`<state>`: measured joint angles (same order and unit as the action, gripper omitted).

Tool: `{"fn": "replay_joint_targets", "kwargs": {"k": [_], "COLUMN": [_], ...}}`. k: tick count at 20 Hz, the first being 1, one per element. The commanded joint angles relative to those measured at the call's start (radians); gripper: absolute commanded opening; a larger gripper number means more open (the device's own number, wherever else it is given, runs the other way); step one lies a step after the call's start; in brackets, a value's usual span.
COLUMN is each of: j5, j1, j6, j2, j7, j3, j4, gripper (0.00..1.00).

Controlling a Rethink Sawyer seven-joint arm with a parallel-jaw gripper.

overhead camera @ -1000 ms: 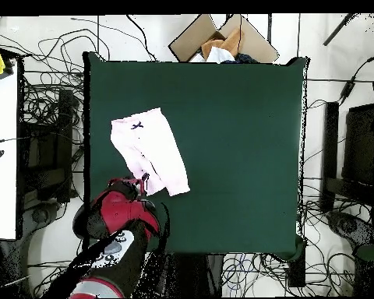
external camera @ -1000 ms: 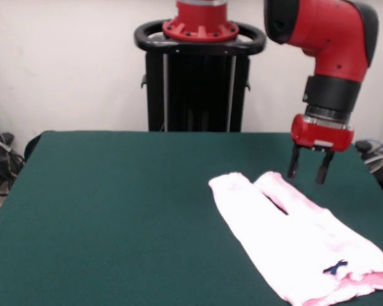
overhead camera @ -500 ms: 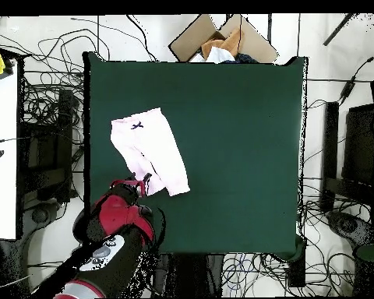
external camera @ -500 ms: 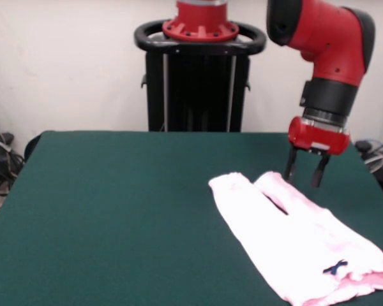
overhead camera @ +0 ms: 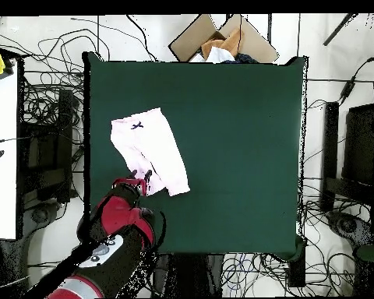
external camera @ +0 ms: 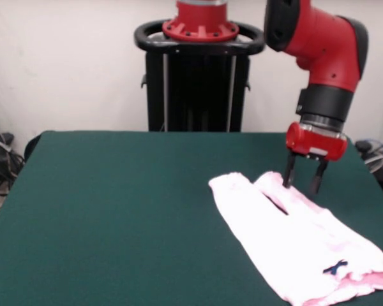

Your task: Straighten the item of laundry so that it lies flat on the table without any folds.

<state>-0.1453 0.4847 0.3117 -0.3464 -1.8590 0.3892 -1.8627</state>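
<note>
Laundry item (external camera: 298, 243): pale pink pants lying on the green table (external camera: 115, 210), observed first in the front view. The garment occupies the near right part of the tabletop, set at a diagonal. Its two short legs point toward the far left, with a narrow dark gap between them; the waistband lies at the near right, close to the table's right edge, and carries a small dark bow (external camera: 335, 267). The waistband edge shows slight rumpling. The rest of the fabric appears largely flat.

Gripper (external camera: 301, 181): hangs from the red arm (external camera: 319, 44), pointing down at a tilt, over the cuff end of the right-hand leg. Its two dark fingers (external camera: 286, 174) stand apart with a clear gap between them, and nothing is held. The tips are at or just above the fabric; contact cannot be confirmed from this angle.

Overhead view: the pants (overhead camera: 149, 153) lie in the left part of the table (overhead camera: 237, 140), near its left edge, legs toward the picture's bottom and bow (overhead camera: 137, 124) toward the top. The gripper (overhead camera: 140, 185) sits at the lower end of the garment, by the leg cuffs, with the arm (overhead camera: 116, 226) extending from below. Finger spacing cannot be judged here. A cardboard box (overhead camera: 221, 39) sits beyond the table's top edge, and cables (overhead camera: 42, 101) cover the floor around the table.
</note>
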Motion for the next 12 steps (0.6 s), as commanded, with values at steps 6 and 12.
{"fn": "replay_joint_targets", "kwargs": {"k": [6, 12], "j5": [-0.048, 0.012], "j1": [-0.018, -0.092], "j6": [0.023, 0.032], "j2": [0.022, 0.011], "j7": [-0.172, -0.213], "j3": [-0.044, -0.147], "j4": [0.027, -0.011], "gripper": [1.0, 1.0]}}
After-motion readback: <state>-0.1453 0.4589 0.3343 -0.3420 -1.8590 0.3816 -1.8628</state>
